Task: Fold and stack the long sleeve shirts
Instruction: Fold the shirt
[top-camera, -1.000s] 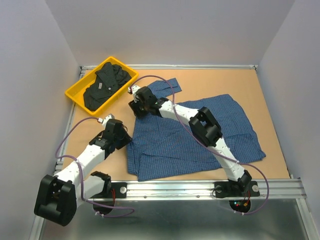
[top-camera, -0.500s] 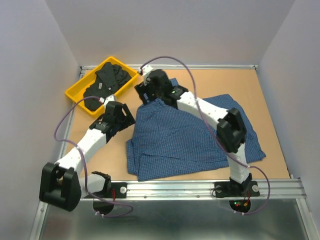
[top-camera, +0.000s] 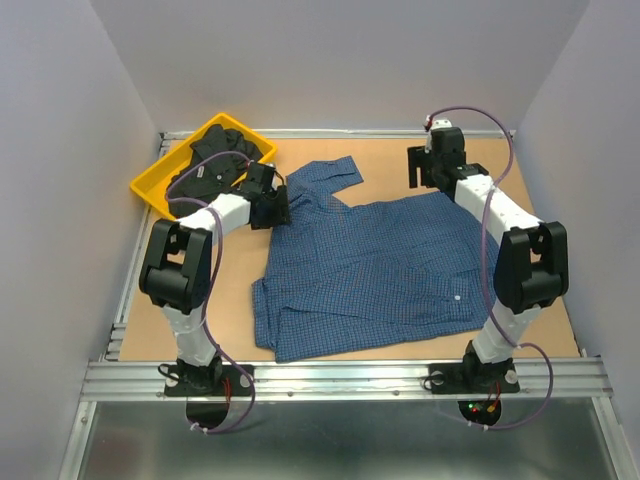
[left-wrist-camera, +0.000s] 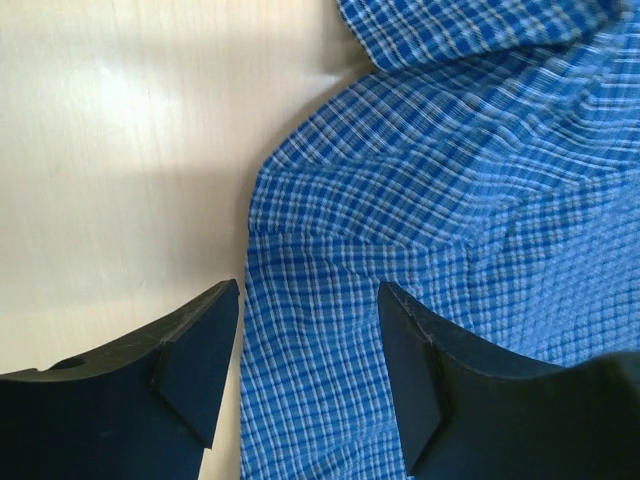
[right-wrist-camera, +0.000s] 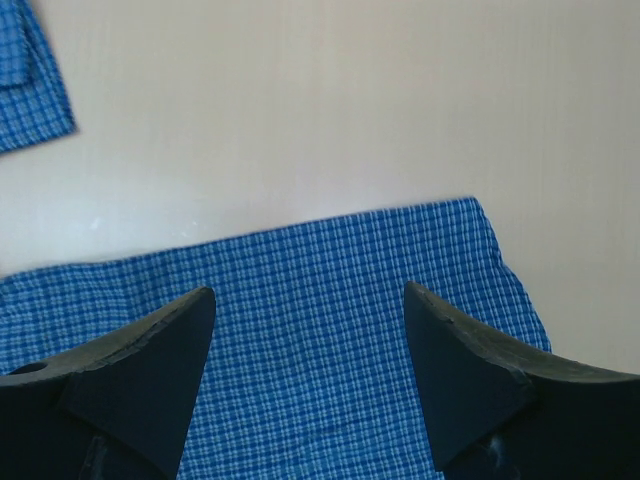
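**Top view.**
- Table (top-camera: 545, 190): tan board with a metal rail at the near edge.
- Blue checked shirt (top-camera: 370, 270): lies spread across the middle of the table. One part reaches toward the far left, and a folded layer lies along its near left edge.
- Yellow tray (top-camera: 148, 190): far left corner of the table, set at an angle.
- Black shirt (top-camera: 215, 160): crumpled inside the tray.
- Left arm: rises from its base, bends sharply at a raised elbow and reaches forward and inward. The left gripper (top-camera: 272, 208) sits low at the far left edge of the blue shirt, just beside the tray.
- Right arm: stands up from its base, elbow high over the shirt's right side, forearm stretched to the far side. The right gripper (top-camera: 422, 170) is at the shirt's far right edge.

**Left wrist view.**
- Left gripper (left-wrist-camera: 308, 300): the two dark fingers (left-wrist-camera: 195, 350) are parted and hold nothing.
- Blue checked shirt (left-wrist-camera: 450, 200): rumpled; its edge runs under the gap between the fingers.
- Table (left-wrist-camera: 120, 150): bare to the left of that edge.

**Right wrist view.**
- Right gripper (right-wrist-camera: 308, 295): fingers (right-wrist-camera: 140, 370) spread wide, released, poised above the cloth.
- Blue checked shirt (right-wrist-camera: 330, 330): flat; its far edge and one corner lie below the fingers.
- Another piece of the same shirt shows at the upper left corner.
- Table (right-wrist-camera: 300, 100): lies beyond the shirt.
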